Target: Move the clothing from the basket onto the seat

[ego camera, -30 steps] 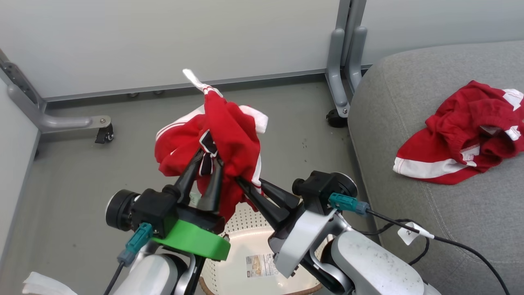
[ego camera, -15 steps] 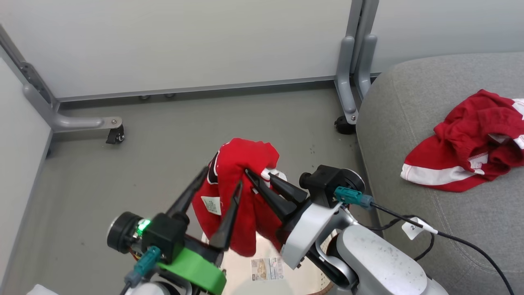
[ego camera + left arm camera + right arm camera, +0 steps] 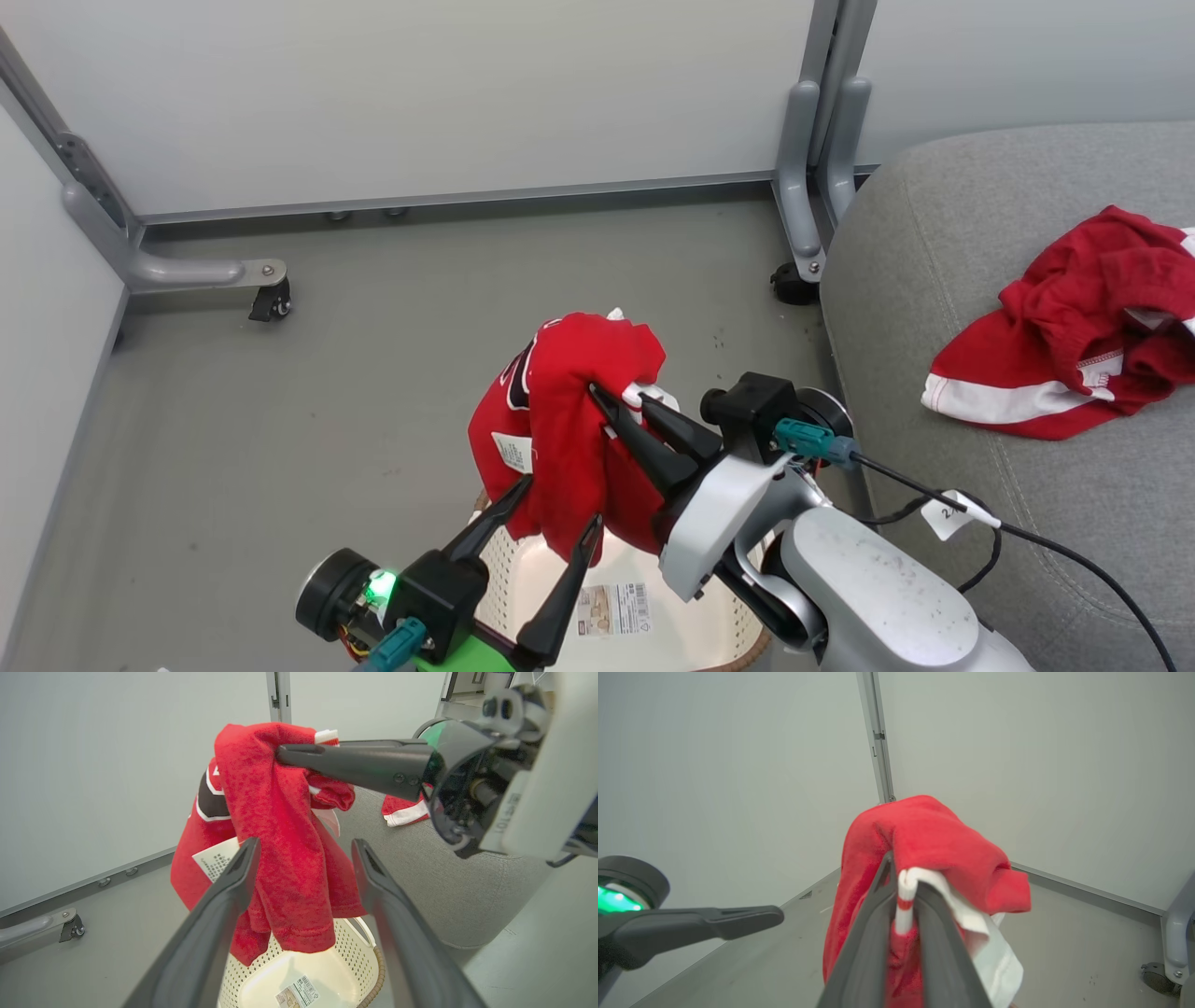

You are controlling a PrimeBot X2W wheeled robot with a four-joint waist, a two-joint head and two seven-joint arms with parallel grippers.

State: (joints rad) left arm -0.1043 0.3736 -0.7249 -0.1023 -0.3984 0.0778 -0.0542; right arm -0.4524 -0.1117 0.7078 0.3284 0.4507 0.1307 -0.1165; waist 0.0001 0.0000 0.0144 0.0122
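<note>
A red jersey [image 3: 569,420] with white trim and a white label hangs over the cream basket [image 3: 499,579]. My right gripper [image 3: 621,397] is shut on its upper folds; the right wrist view shows a white-and-red band pinched between the fingers [image 3: 903,877]. My left gripper [image 3: 560,499] stands open just below and in front of the hanging cloth, holding nothing, its fingers [image 3: 233,877] spread either side of the jersey [image 3: 275,826]. A second red jersey [image 3: 1064,345] lies crumpled on the grey seat [image 3: 934,308] at the right. The basket's floor shows a small label [image 3: 611,607].
Pale wall panels stand behind, with grey metal legs on castors at the left [image 3: 271,299] and by the seat's corner [image 3: 794,280]. Grey floor [image 3: 327,392] lies between them. A black cable [image 3: 1027,546] runs from my right wrist across the seat's front.
My left gripper has opened, let go of the jersey and dropped back toward the basket. The jersey has sunk lower and now hangs from the right gripper alone.
</note>
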